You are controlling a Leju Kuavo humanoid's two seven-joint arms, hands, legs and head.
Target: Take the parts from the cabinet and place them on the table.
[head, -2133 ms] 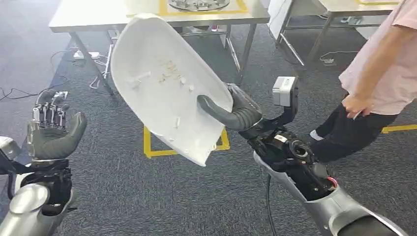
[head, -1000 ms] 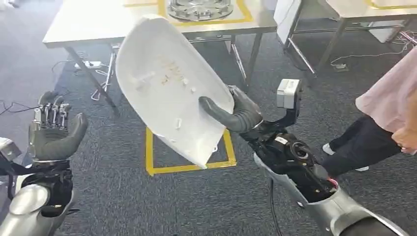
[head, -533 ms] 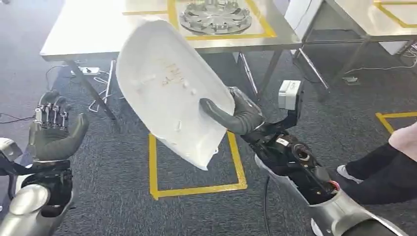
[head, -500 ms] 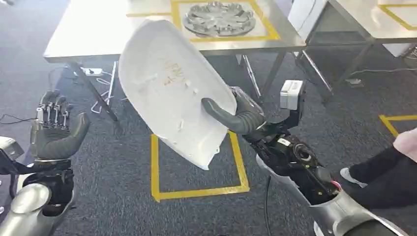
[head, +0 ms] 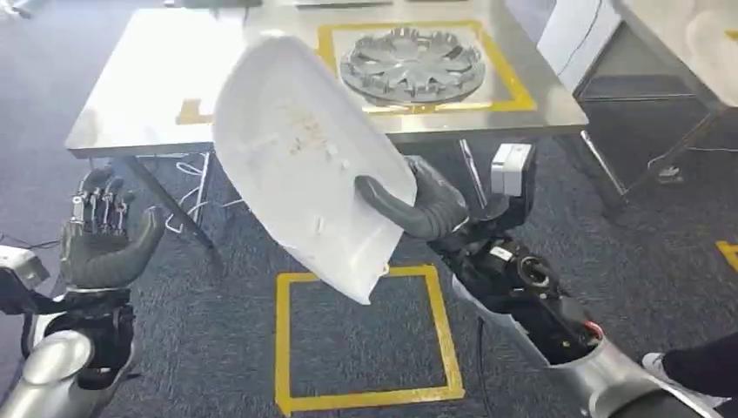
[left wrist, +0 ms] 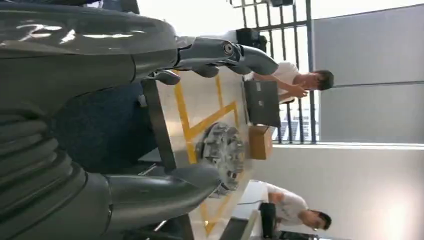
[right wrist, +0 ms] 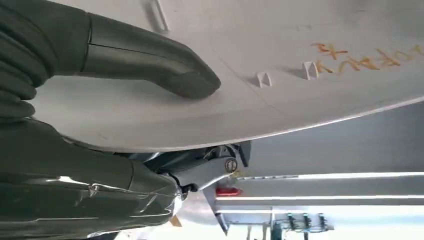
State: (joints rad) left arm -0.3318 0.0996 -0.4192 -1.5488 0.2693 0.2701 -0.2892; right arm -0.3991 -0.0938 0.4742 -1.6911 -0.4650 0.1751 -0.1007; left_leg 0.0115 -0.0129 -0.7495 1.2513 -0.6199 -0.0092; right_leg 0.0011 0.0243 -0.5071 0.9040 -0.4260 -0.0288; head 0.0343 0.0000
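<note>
A large white curved shell part (head: 300,165) is held up in front of me by my right hand (head: 416,205), whose thumb presses on its inner face near one edge. In the right wrist view the thumb (right wrist: 150,57) lies on the white shell part (right wrist: 310,75), which carries small orange lettering, and darker fingers reach under its rim. My left hand (head: 103,233) is raised at the left, palm up, fingers apart and holding nothing. Ahead stands the steel table (head: 148,78), with a round silver wheel-like part (head: 412,64) inside a yellow taped square.
A yellow taped square (head: 364,335) marks the dark carpet in front of the table. A second table's leg and frame (head: 600,165) stand at the right. A person's shoe (head: 674,370) shows at the lower right. In the left wrist view two people (left wrist: 300,82) are at desks beyond the table.
The camera has moved toward the table, which now looks closer and lower in the picture. The person at the right has slid almost out of view. Both hands keep their poses.
</note>
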